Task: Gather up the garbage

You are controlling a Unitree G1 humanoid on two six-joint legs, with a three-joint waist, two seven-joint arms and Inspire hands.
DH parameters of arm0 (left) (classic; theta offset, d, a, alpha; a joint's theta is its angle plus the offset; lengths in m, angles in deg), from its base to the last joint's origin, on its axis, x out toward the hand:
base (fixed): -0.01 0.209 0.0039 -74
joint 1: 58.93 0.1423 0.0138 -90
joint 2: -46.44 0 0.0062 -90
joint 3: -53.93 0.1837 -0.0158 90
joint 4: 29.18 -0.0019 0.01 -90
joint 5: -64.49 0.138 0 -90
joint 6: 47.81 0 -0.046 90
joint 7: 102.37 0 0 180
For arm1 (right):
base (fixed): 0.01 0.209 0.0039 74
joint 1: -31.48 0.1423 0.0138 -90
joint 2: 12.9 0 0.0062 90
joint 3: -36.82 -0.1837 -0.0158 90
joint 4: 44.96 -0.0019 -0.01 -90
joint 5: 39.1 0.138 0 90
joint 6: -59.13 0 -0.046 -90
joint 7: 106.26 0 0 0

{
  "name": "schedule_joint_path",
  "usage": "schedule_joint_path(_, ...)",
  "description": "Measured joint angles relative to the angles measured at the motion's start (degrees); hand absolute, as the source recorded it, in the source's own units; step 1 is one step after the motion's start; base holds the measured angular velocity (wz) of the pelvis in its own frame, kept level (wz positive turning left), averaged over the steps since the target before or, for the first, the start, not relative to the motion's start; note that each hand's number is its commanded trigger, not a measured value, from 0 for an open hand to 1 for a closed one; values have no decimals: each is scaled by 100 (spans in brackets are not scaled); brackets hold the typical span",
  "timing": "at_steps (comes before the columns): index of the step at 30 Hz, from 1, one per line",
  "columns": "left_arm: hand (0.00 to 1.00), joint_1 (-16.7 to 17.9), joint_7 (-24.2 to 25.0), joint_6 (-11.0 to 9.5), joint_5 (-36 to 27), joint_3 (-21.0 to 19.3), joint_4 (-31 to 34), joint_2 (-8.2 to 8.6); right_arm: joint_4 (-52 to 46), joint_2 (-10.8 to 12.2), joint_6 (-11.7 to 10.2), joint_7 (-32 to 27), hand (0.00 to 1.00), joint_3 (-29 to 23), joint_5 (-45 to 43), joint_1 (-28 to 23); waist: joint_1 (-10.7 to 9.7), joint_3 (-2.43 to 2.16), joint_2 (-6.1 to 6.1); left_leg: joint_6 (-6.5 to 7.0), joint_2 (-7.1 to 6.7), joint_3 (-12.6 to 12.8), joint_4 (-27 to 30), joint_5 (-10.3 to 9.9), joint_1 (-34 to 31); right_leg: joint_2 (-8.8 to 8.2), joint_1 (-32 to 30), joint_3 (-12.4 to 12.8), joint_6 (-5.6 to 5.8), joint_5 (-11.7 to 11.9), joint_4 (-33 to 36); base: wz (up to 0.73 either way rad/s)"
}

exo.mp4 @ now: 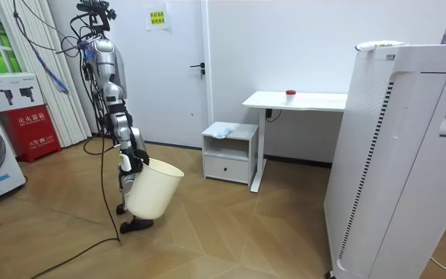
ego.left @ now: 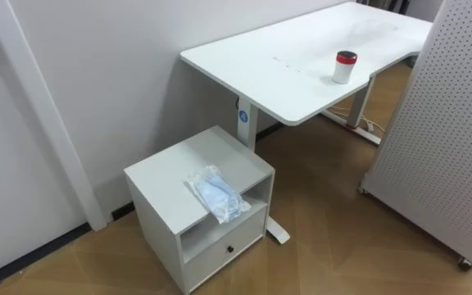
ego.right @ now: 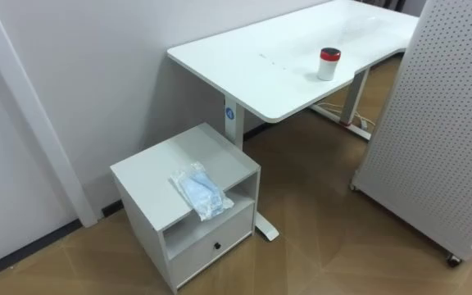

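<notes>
Only one mask packet (ego.left: pixel 216 194), long side slanted toward the cabinet (ego.left: pixel 158 176) front, one red-lidded jar (ego.left: pixel 344 67), right hand (exo.mp4: pixel 128 159), cannot tell its grip.

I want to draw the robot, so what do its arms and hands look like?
In the room view its arm is thin, built of silver-grey and black pieces joined in a row. The hand at the end is small and dark; its fingers are too small to make out. Dark cables hang beside the arm.
</notes>
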Motion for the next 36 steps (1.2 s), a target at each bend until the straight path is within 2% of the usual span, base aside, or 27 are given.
schedule_joint_path(17, 0, 0, 10, -61, -38, 6, -8, 0, -34, -6, -49, 23, 100, 76, -100, 9, 9, 5, 2, 1, 1, 10, 1, -1, 14, 1, 25, 3, 0, 0, -9, 0)
schedule_joint_path(26, 0, -9, -9, -57, -41, 28, -91, -7, -28, -71, -77, 92, 100, 511, -278, 48, 41, 10, 24, 7, 18, 7, 233, -66, -106, 8, -8, -4, -2, -1, 15, 0)
schedule_joint_path(29, 0, -13, -7, -31, -91, 15, -207, -15, -25, -90, -76, 178, 100, 521, -273, 43, 61, 26, 76, -23, 124, 3, 634, -299, -224, 82, -10, 39, -42, -58, 136, -8)
schedule_joint_path(31, 0, -12, -4, 57, -93, 6, -240, -29, -21, -102, -64, 299, 100, 519, -265, -21, 49, 50, 74, -65, 252, 9, 1201, -494, -399, 119, -35, 49, -83, -232, 359, 0)
schedule_joint_path(32, 0, -9, -4, 83, -96, 5, -233, -31, -22, -102, -60, 322, 100, 520, -248, -39, 57, 47, 86, -87, 299, 13, 1407, -548, -466, 142, -53, 71, -94, -289, 449, -6)
schedule_joint_path(33, 0, -8, 7, 99, -94, 4, -224, -43, -22, -106, -39, 362, 100, 521, -242, -61, 97, 47, 89, -117, 385, 17, 1874, -642, -676, 185, -151, 106, -141, -416, 667, -22)
schedule_joint_path(34, 0, -7, 28, 101, -99, 4, -220, -67, -21, -116, -8, 397, 100, 521, -236, -70, 169, 39, 125, -131, 469, 36, 2358, -670, -879, 219, -254, 174, -189, -532, 901, -30)
schedule_joint_path(36, 0, 83, 91, 101, -114, 0, -191, -82, -29, -172, -3, 402, 100, 528, -213, -84, 205, 58, 119, -129, 558, -17, 2948, -667, -1135, 273, -311, 184, -288, -646, 1151, -31)
